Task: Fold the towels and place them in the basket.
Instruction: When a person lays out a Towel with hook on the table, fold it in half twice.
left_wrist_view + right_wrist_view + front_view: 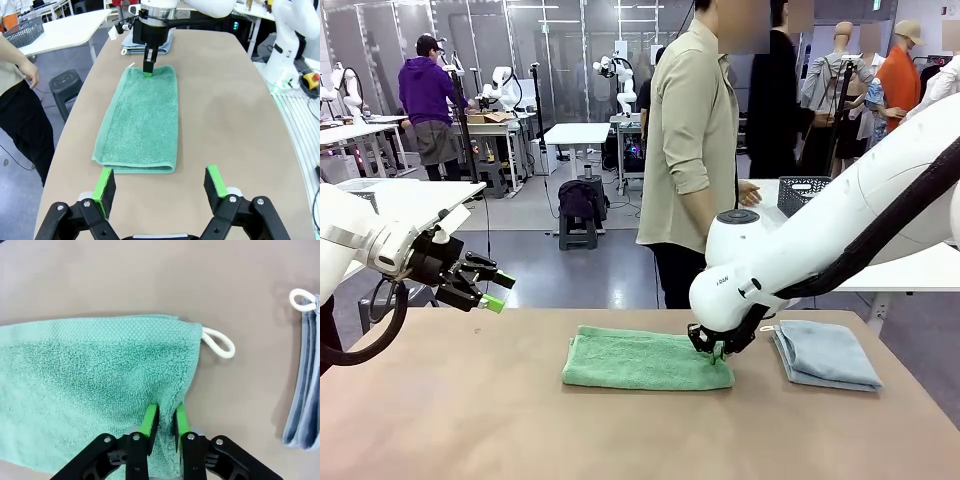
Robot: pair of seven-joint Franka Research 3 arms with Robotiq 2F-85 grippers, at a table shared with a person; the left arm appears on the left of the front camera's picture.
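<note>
The mint green towel [640, 360] [142, 120] [90, 375] lies folded into a long strip on the brown table, its white loop [218, 342] sticking out at one corner. My right gripper [718, 350] [148, 74] [165, 420] is down on the towel's right end, its green pads close together with a ridge of terry pinched between them. The light blue-grey towel [825, 352] [167, 42] [305, 380] lies folded to the right of it. My left gripper [495, 292] [160, 182] hovers open above the table's left end, holding nothing. The basket [817, 190] [22, 31] stands on the white table beyond.
A person [692, 150] in a beige shirt stands at the far side, one hand [31, 75] near the table's edge. The brown table [470, 410] is bare in front of and left of the green towel. A black stool [67, 82] stands beside the table.
</note>
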